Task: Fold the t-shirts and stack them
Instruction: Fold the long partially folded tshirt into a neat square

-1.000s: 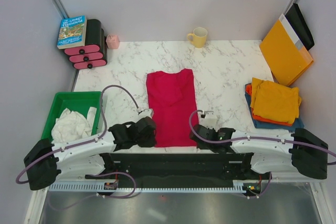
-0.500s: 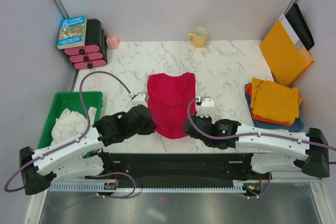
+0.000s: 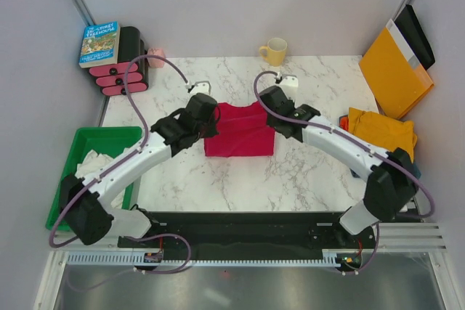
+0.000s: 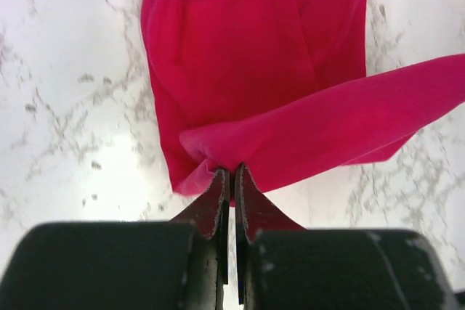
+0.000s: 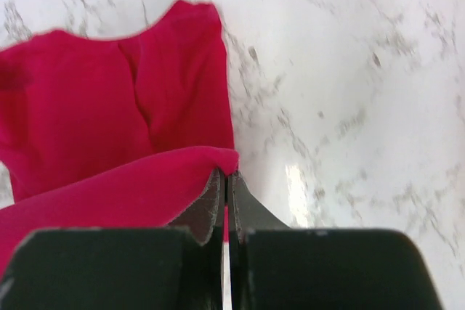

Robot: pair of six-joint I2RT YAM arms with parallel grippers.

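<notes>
Pinching a lifted edge of the red shirt [image 3: 240,136], the left gripper [image 4: 231,173] and right gripper [image 5: 227,176] are each clamped tight on the cloth, holding it above the shirt's far half at mid-table. A mug [image 3: 275,51] stands beyond, near the far edge. Folded shirts [image 3: 379,130] lie right, and a green bin [image 3: 109,133] holding a white shirt [image 3: 90,160] sits left.

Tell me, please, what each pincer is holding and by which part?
Both hold the crimson t-shirt: the left pincer grips the left corner of its lifted edge, the right pincer the right corner.
</notes>
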